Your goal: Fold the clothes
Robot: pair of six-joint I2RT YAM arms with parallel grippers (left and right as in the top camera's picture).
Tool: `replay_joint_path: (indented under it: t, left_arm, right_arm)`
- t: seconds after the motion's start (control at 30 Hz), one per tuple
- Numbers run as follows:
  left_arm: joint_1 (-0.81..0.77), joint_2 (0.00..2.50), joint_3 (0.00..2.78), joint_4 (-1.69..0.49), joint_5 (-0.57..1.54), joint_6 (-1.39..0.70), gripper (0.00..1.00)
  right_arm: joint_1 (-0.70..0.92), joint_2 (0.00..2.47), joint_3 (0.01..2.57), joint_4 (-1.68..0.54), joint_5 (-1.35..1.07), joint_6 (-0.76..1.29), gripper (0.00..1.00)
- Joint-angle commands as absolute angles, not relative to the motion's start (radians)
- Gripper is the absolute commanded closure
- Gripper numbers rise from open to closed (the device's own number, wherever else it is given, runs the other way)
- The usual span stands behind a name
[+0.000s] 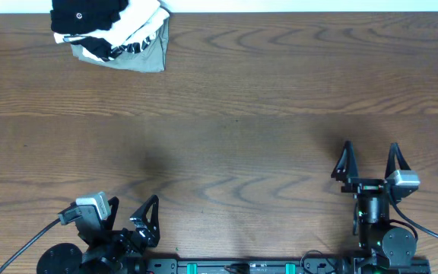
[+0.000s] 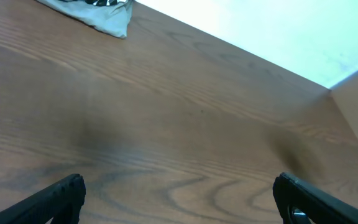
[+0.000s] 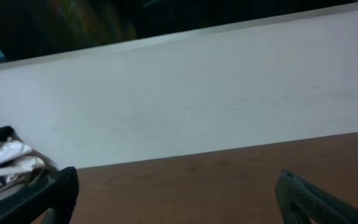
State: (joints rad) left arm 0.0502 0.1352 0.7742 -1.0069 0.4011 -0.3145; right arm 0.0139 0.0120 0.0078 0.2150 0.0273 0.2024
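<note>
The left gripper and right gripper are standing open and empty. Reaching for the black garment is risking snagging the striped bundle touching it.

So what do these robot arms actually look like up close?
Both arms are black. The right gripper has two thin, triangular black fingers, as does the left gripper. Each wrist carries a small silvery-grey block, and black cables trail off from these blocks.
</note>
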Motion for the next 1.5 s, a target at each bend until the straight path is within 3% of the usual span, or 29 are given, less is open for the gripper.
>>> replay_joint_path:
  t: [0.0, 0.37, 1.47]
  left_arm:
    - [0.05, 0.135, 0.774, -1.005, 0.408, -0.316, 0.02]
    - [0.05, 0.135, 0.774, -1.005, 0.408, -0.316, 0.02]
    - [0.05, 0.135, 0.774, -1.005, 0.408, -0.316, 0.02]
  right_arm:
    - [-0.001, 0.005, 0.006, 0.181, 0.018, 0.149, 0.01]
    - [-0.007, 0.005, 0.006, -0.078, 0.017, 0.072, 0.01]
    - [-0.006, 0.006, 0.006, -0.075, -0.001, 0.073, 0.01]
